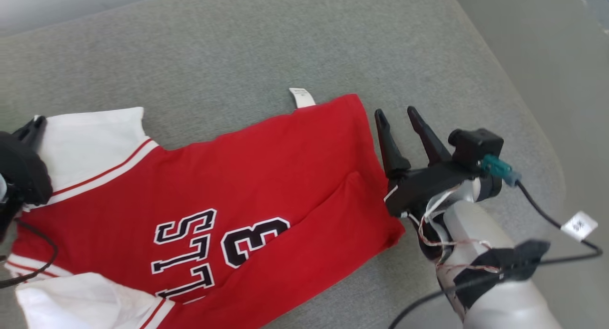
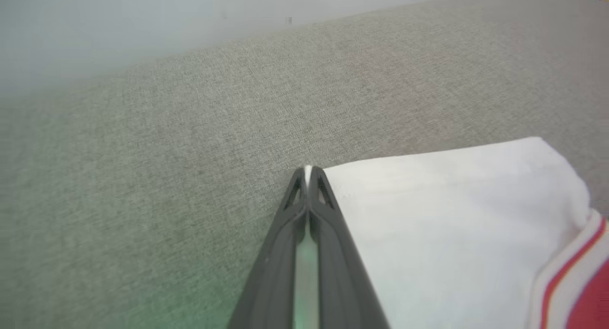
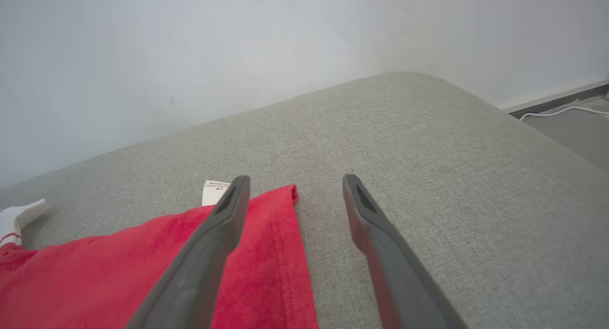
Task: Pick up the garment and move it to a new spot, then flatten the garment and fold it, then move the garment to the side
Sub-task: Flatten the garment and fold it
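Observation:
The garment [image 1: 266, 177] is a red jersey with white sleeves and black-and-white lettering, lying spread on a grey cushion. My left gripper [image 1: 34, 125] sits at the far left of the head view, shut on the edge of the upper white sleeve [image 2: 452, 224]. In the left wrist view a sliver of white cloth shows between the closed tips of the left gripper [image 2: 308, 169]. My right gripper [image 1: 396, 111] stands open just beside the red hem at the right. In the right wrist view its left finger [image 3: 223, 215] is over the red garment [image 3: 142, 272] and the other over bare cushion.
The grey cushion [image 1: 285, 43] stretches away behind the garment, with a pale wall [image 3: 238, 43] beyond it. Its rounded right edge [image 1: 537, 129] drops to the floor. A white label [image 1: 302, 97] sticks out from the far hem. A black cable [image 1: 547, 215] trails from my right wrist.

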Available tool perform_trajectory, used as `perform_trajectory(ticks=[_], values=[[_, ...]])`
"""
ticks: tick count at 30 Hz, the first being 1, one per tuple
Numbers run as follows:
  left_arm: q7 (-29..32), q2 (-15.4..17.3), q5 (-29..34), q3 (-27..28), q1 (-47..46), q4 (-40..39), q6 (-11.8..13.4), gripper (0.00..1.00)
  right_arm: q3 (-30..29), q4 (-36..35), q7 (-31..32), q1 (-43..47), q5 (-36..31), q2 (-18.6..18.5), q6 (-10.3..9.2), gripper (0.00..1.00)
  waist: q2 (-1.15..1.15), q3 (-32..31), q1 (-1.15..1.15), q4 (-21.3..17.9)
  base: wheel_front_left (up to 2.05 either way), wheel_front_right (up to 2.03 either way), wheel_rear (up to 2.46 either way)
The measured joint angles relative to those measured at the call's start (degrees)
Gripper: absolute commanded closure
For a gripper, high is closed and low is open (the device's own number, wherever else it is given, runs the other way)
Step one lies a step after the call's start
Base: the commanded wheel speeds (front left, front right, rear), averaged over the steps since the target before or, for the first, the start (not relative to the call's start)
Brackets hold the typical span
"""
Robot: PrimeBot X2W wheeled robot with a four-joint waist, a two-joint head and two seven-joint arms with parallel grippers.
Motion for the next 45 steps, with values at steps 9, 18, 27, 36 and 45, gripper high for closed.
perform_trajectory(ticks=[9,18,27,36,45], values=[[-5.44,-1.47,-0.99,-3.76,-1.10,-3.31,0.00,1.00,0.48,10.80,4.07,-8.47,4.56,-2.18,0.00,0.00,0.00,-1.25,0.00,4.08,0.00,0.00,0.00],[-8.90,-2.60,-1.56,-6.60,-1.47,-6.47,0.00,1.00,0.01,22.90,6.64,-14.89,7.46,-2.79,0.00,0.00,-0.01,-1.69,0.00,8.81,0.00,0.00,0.00],[-10.09,-3.57,-2.11,-8.55,-2.85,-8.76,0.00,1.00,-0.31,34.42,6.80,-20.22,7.17,-2.46,0.00,0.00,-0.01,-0.36,0.00,11.74,0.00,0.00,0.00],[-11.61,-3.67,-3.13,-9.59,-3.81,-9.36,0.00,1.00,-0.82,38.87,4.54,-23.32,4.98,-2.58,0.00,1.00,0.00,0.92,0.01,13.57,0.00,0.00,0.00],[-15.94,-3.70,-4.16,-9.34,-2.50,-8.75,0.00,1.00,0.90,37.76,1.30,-22.54,3.89,-2.97,0.00,1.00,0.00,-1.80,0.00,14.76,0.00,0.00,0.00]])
